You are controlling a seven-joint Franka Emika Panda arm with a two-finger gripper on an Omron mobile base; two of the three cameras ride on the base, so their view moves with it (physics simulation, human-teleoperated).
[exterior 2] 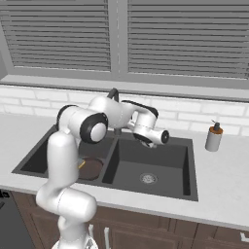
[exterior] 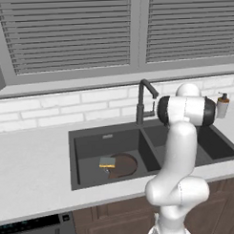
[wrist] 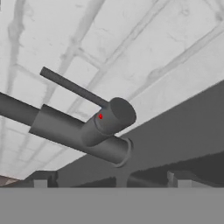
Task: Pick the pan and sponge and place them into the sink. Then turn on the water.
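Left to right: sponge (exterior: 107, 162) laid on pan (exterior: 123, 165) in the sink's (exterior: 91, 134) left basin, both placed; faucet (exterior: 143, 101) lever apparently approached by the wide-open, empty hand (exterior 2: 156, 138) for water.

A kitchen: a dark 2-basin sink (exterior: 91, 139) is set into a pale countertop (exterior: 30, 169) with a black faucet (exterior: 140, 106) at its back edge, a white brick backsplash (exterior: 51, 109), louvred window blinds (exterior: 68, 32), a soap-pump bottle (exterior 2: 213, 137) and wooden cabinet doors (exterior 2: 146, 233) below.
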